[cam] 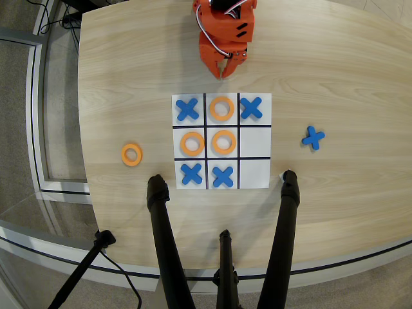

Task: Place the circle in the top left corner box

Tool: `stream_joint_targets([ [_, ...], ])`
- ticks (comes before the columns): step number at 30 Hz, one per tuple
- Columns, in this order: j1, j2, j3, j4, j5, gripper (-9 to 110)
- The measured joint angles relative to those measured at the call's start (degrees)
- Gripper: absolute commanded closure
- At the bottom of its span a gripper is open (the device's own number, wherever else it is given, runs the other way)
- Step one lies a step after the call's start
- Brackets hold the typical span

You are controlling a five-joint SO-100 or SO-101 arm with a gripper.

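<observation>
A loose orange ring [131,154] lies flat on the wooden table, left of the white nine-cell grid sheet [255,137] in the overhead view. Three more orange rings lie in grid cells: top middle [221,108], middle left [192,143] and centre [223,141]. The only corner cell without a blue cross is the bottom right one [255,172], and it is bare. My orange gripper [225,74] hangs above the table just beyond the grid's top edge, with its jaws together and nothing in them, far from the loose ring.
Blue crosses fill the top left [187,109], top right [251,107], bottom left [191,173] and bottom middle [223,176] cells. A loose blue cross [313,137] lies right of the grid. Black stand legs [164,238] rise over the table's near edge.
</observation>
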Motion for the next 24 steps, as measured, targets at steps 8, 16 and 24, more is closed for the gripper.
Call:
stream_joint_targets([
  [8, -1.23, -3.08, -1.58, 2.11, 0.00, 102],
  [16, -0.88, -4.39, -2.64, 1.32, 0.00, 92],
  [24, 6.15, -16.35, -13.62, -12.39, 0.18, 88],
])
